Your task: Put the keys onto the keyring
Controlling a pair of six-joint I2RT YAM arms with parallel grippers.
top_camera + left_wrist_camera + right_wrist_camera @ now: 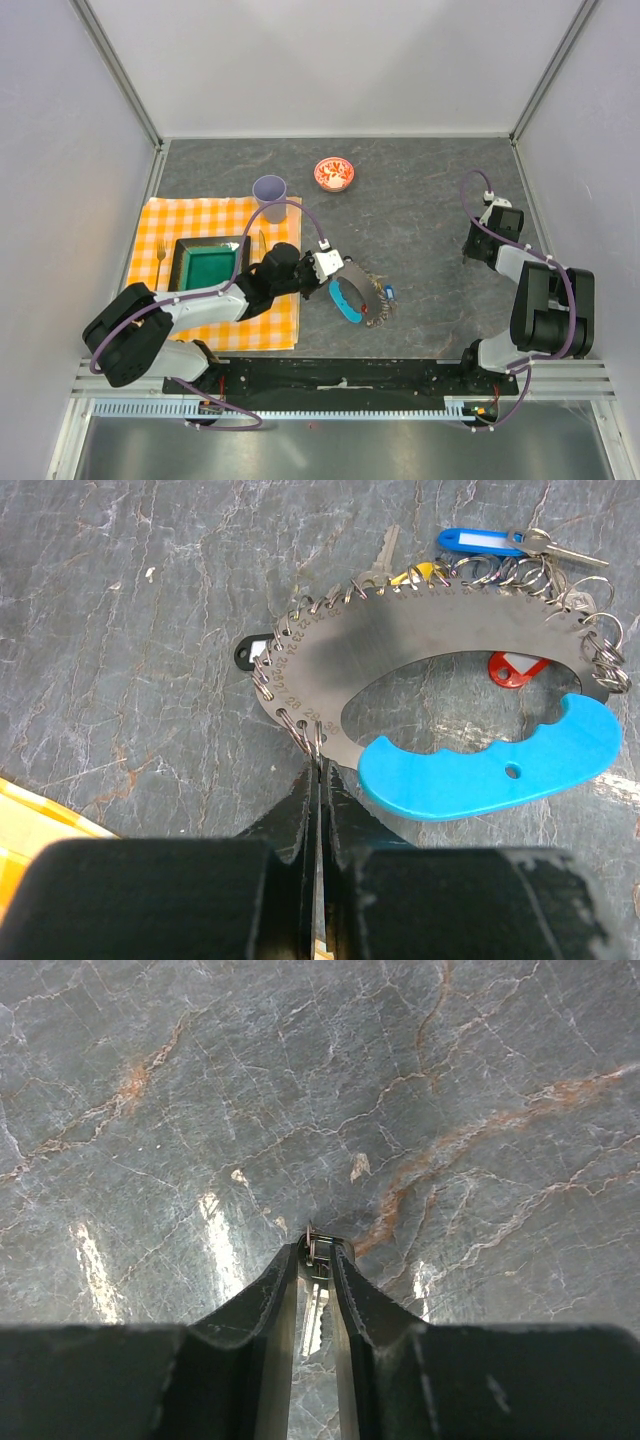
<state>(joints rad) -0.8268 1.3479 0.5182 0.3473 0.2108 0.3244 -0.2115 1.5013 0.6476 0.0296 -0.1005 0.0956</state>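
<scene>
The keyring (330,670) lies by the middle of the desk's (430,200) near edge, just right of the checked cloth (215,215). The left hand (318,778) is pressed together, pinching a small wire loop on the ring's grey metal band beside the blue handle. Most of the work looks done. The keys (560,552) with a blue tag (478,542) and a yellow tag (425,573) sit at the far rim, a black tag (248,652) sits at the left rim, and a red tag (515,668) lies inside the opening. Whether each is truly threaded I cannot tell. Well apart, toward the right edge, the right hand (315,1255) is closing on what looks like a single key (315,1320), which I judge is left to hang. Tiny numbers are stamped along the band, too small to read surely, and no brand shows.
</scene>
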